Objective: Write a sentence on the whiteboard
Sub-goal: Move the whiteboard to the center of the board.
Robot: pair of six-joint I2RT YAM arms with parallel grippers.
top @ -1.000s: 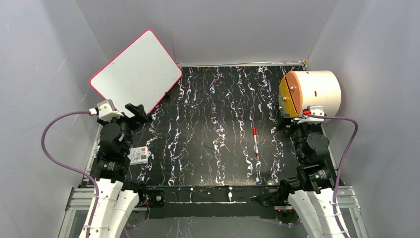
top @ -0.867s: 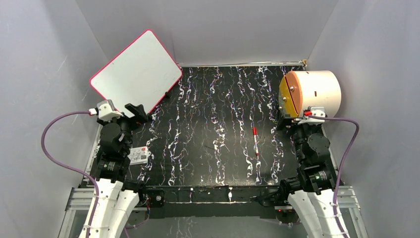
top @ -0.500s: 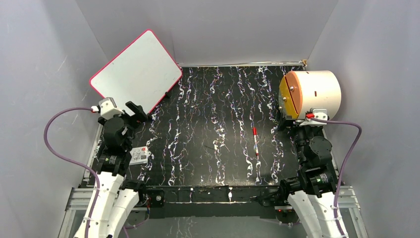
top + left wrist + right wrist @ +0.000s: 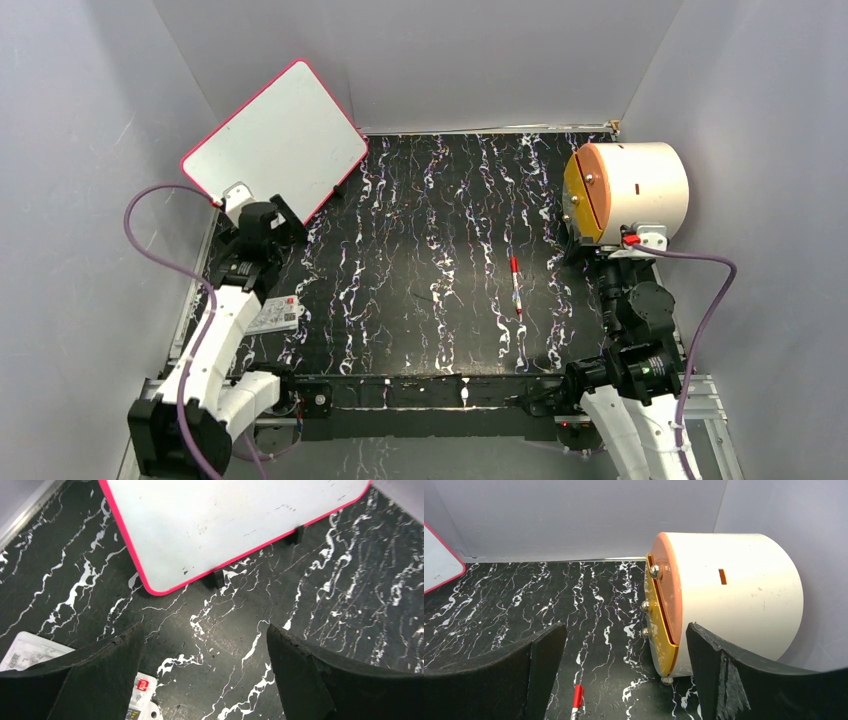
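While a red marker (image 4: 515, 285) lies near the white drum (image 4: 640, 180), the left gripper (image 4: 204, 630), facing the whiteboard (image 4: 225, 520), and right gripper (image 4: 625, 627) gape empty.

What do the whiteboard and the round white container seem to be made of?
Whiteboard: smooth white panel, probably coated plastic, with a pink-red rim; small dark specks sit on its surface.
Round container: matte white shell, likely plastic; orange front plate, perhaps acrylic, with shiny metal-looking studs.
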